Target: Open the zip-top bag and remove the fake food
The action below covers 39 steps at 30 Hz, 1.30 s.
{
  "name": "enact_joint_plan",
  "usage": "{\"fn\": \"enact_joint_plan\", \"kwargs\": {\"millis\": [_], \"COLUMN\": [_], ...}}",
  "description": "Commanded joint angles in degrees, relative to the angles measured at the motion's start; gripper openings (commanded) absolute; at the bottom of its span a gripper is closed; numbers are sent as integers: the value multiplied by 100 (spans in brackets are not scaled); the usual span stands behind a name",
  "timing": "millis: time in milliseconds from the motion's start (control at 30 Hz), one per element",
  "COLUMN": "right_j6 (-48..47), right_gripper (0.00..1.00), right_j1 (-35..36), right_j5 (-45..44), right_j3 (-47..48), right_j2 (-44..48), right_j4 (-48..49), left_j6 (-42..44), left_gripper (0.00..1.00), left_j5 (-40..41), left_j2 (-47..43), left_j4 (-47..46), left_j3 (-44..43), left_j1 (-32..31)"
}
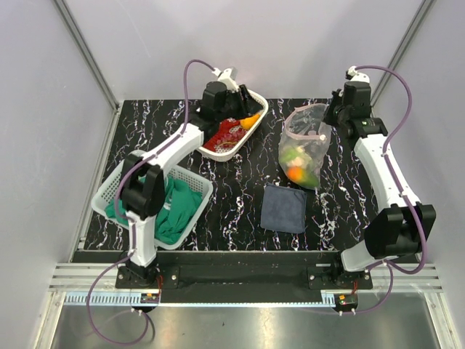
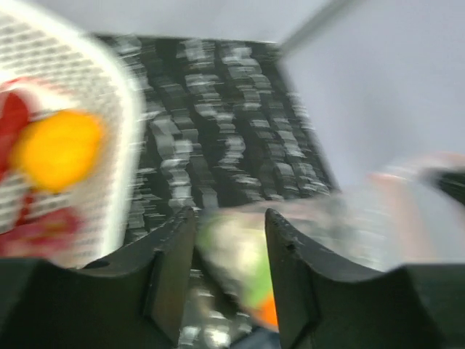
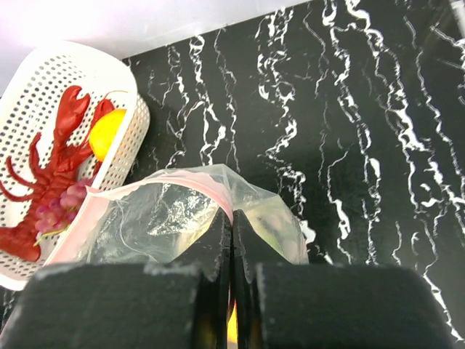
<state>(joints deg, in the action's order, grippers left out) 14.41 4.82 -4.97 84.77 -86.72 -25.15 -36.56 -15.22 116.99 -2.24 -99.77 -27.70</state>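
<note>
The clear zip-top bag [image 1: 304, 142] stands open at the back right of the table, with green, yellow and orange fake food [image 1: 298, 164] inside. My right gripper [image 3: 232, 215] is shut on the bag's [image 3: 160, 218] pink zip strip and holds that edge up. A red lobster [image 3: 51, 174] and an orange fruit [image 3: 106, 134] lie in a white perforated basket [image 1: 252, 133] at the back centre. My left gripper [image 2: 229, 218] hovers open over the basket's right end with nothing between its fingers. Its blurred view faces the bag [image 2: 378, 211].
A folded dark blue-grey cloth [image 1: 283, 207] lies on the marble table in front of the bag. A second white basket [image 1: 109, 193] holding a green cloth [image 1: 176, 207] stands at the front left, under the left arm. Grey walls enclose the table.
</note>
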Motion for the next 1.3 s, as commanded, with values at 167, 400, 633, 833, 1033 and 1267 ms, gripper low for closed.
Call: {"fn": "enact_joint_plan", "kwargs": {"millis": [167,400,633,833,1033,1267], "right_j6": [298,395,510,439,334,466], "right_gripper": [0,0,0,0,0,0], "right_j1": [10,45,107,274,397,397], "right_j5": [480,682,849,928,928,946], "right_j3": [-207,-356,-444,-637,-874,-796], "right_j2": [559,744,937,1078,1148,1192], "right_j4": [168,185,238,335,484,528], "left_j6": [789,1186,1353,1055,492,281], "left_gripper": [21,10,6,2,5,5], "left_j5": [229,713,1311,1338,1382,1303], "left_j2": [-889,-335,394,869,861,1010], "left_j4": [91,979,1656,1832,1815,1666], "left_j3": [-471,-1159,-2204,-2794,-2934,-2550], "left_j1": [-1692,-2195,-2257,-2257,-2231,-2231]}}
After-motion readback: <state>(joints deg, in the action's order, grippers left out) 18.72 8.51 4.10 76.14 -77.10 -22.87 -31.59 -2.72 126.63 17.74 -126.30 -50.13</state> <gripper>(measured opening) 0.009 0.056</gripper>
